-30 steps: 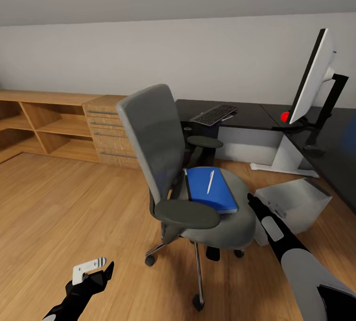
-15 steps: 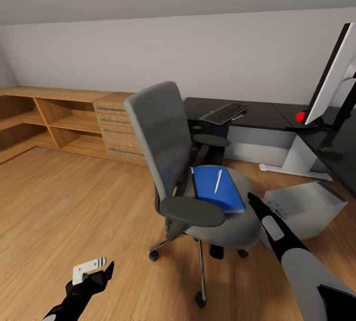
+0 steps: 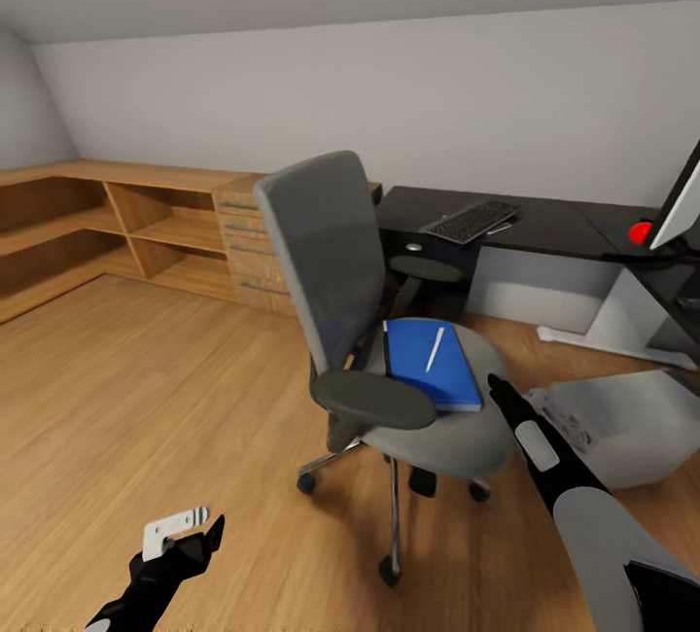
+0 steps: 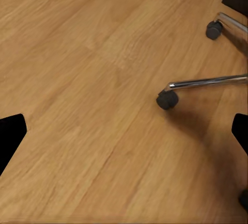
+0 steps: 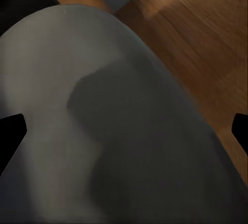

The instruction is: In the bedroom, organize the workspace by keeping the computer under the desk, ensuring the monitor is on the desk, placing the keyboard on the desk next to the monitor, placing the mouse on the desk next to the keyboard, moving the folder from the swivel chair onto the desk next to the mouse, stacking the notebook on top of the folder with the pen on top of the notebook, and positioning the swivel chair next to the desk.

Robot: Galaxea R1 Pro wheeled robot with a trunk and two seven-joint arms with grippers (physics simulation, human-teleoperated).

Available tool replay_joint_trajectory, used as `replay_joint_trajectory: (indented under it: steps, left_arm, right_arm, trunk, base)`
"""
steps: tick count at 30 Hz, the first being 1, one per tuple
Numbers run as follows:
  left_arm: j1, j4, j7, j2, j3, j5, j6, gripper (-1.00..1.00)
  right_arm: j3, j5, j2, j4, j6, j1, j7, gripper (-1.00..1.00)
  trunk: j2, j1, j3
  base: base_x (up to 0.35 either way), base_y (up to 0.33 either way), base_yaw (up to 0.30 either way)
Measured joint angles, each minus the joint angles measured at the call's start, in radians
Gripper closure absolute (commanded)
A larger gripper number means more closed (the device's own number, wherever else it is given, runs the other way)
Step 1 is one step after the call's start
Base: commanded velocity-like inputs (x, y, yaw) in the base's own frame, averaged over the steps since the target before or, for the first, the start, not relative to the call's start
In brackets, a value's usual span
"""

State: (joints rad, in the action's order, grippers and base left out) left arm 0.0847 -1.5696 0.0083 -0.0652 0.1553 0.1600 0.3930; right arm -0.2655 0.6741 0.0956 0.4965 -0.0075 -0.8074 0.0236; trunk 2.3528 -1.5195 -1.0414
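The grey swivel chair (image 3: pixel 326 253) stands in mid-room with the blue folder (image 3: pixel 428 381) on its seat and the white pen (image 3: pixel 435 348) lying on the folder. The keyboard (image 3: pixel 471 221) rests on the black desk (image 3: pixel 564 224) behind it. The monitor (image 3: pixel 682 209) shows at the right edge, above its red dot. The white-grey computer (image 3: pixel 612 423) sits tilted on the floor right of the chair. My right gripper (image 3: pixel 498 391) (image 5: pixel 124 131) is open, close over the seat's right edge. My left gripper (image 3: pixel 194 530) (image 4: pixel 124 131) hangs open above the floor near the chair's casters (image 4: pixel 166 100). The notebook and mouse are out of view.
A light-wood dresser with shelves (image 3: pixel 146 224) and drawers (image 3: pixel 243 243) runs along the left wall. Open wooden floor (image 3: pixel 146 399) lies left of the chair. The desk's white leg (image 3: pixel 622 321) stands behind the computer. The chair's chrome base (image 3: pixel 394 506) spreads below the seat.
The camera has turned left, so chair, desk and monitor sit further right in the picture. Both arms keep the same pose and both grippers stay open.
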Motion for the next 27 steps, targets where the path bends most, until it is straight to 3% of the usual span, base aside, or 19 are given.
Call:
replay_joint_trajectory:
  steps: [13,18,23,27]
  left_arm:
    - [0.0,0.014,-0.001,-0.001,-0.003,-0.001,0.0,-1.0]
    - [0.0,0.016,-0.001,-0.002,-0.003,-0.001,0.0,-1.0]
    - [0.0,0.016,-0.003,-0.002,-0.003,-0.002,-0.001,-1.0]
    - [0.0,0.016,-0.003,-0.002,-0.003,-0.002,-0.001,-1.0]
  right_arm:
    - [0.001,-0.002,0.0,0.025,-0.001,0.0,0.003,-1.0]
    - [0.003,0.002,0.0,0.022,0.0,0.0,-0.004,-1.0]
    - [0.001,0.004,0.029,0.001,0.002,0.001,-0.008,-1.0]
    - [0.001,0.004,0.031,0.001,0.002,0.001,-0.008,-1.0]
  trunk:
    - [0.0,0.0,-0.016]
    - [0.0,0.0,-0.018]
    - [0.0,0.0,-0.018]
    - [0.0,0.0,-0.018]
  base:
    - [0.0,0.0,0.174]
    - [0.0,0.0,0.032]
    - [0.0,0.0,0.0]
    - [0.0,0.0,0.0]
